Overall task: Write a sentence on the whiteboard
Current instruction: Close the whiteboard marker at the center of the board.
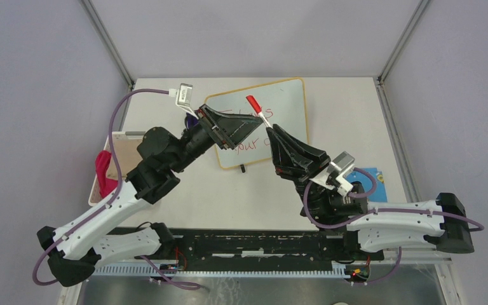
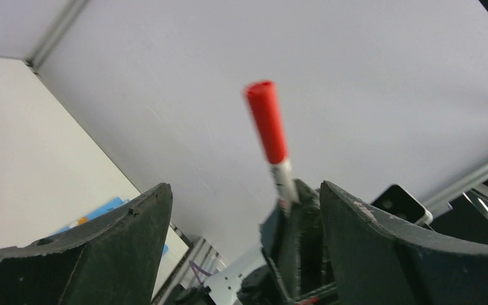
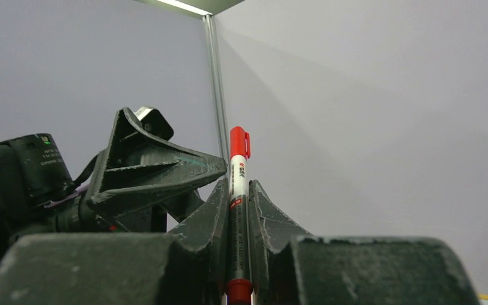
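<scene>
The whiteboard (image 1: 287,101) with its yellow-orange frame lies flat at the table's far middle. The red sentence (image 1: 254,143) is partly hidden under the arms; I can see bits of two lines. My right gripper (image 1: 272,131) is shut on a red marker (image 1: 254,105), whose capped end points up and away over the board. In the right wrist view the marker (image 3: 238,171) stands upright between the closed fingers (image 3: 211,210). My left gripper (image 1: 236,129) is open and empty above the board, right next to the marker. In the left wrist view the marker (image 2: 269,127) shows between the spread fingers (image 2: 368,235).
A white bin (image 1: 100,180) with a pink cloth (image 1: 104,166) sits at the table's left edge. A blue card (image 1: 373,180) lies at the right, near my right arm. The board's black foot (image 1: 242,168) sticks out at its near edge. Grey enclosure walls stand around the table.
</scene>
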`<action>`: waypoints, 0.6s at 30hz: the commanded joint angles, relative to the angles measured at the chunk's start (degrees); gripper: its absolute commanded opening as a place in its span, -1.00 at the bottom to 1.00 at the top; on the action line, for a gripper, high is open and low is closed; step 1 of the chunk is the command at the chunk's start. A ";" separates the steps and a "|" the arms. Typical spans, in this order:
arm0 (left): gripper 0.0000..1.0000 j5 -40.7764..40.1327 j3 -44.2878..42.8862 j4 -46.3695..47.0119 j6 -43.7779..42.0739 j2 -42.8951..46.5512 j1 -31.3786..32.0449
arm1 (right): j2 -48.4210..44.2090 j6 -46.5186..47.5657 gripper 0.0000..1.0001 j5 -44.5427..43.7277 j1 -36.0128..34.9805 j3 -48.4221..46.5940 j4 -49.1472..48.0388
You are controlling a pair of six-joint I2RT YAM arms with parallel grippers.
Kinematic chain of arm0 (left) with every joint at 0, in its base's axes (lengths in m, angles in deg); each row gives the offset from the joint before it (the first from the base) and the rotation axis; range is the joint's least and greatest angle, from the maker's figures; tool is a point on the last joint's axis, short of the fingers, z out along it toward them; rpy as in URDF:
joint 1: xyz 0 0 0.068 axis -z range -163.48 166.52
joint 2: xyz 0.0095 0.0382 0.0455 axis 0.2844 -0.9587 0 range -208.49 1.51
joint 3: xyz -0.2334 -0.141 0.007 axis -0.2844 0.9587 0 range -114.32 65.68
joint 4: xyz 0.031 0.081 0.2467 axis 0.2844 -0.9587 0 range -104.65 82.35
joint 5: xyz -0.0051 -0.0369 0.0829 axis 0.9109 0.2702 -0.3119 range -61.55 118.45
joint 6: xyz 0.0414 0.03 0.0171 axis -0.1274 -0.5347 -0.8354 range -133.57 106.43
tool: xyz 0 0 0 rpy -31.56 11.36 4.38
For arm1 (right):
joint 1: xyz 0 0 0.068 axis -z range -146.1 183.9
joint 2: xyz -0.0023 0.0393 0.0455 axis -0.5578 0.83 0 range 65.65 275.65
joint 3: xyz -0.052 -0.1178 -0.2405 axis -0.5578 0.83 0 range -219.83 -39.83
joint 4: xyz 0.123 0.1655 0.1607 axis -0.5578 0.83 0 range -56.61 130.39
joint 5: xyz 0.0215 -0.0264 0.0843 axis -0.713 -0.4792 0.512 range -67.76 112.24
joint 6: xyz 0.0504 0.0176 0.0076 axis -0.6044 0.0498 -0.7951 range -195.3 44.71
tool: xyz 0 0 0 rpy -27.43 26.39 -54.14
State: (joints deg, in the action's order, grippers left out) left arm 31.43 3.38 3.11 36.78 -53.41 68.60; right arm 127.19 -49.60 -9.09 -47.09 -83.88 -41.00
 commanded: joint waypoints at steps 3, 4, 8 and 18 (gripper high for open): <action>0.72 5.52 -2.26 4.51 4.23 0.01 -4.69 | -1.95 -1.35 -1.00 1.58 0.07 0.55 -0.05; 0.69 5.79 -2.41 4.86 4.42 -0.08 -5.03 | -1.93 -1.35 -1.00 1.60 0.06 0.55 0.03; 0.62 7.91 -3.01 7.31 4.84 -0.40 -6.29 | -1.86 -1.09 -1.00 1.32 0.09 0.55 0.25; 0.50 9.63 -5.45 8.53 6.19 -1.82 -8.13 | -1.99 -1.35 -1.00 2.04 0.05 0.46 0.73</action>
State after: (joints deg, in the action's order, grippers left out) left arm 39.13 0.52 7.77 40.19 -55.09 61.34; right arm 125.83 -50.24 -8.20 -47.09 -83.29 -39.49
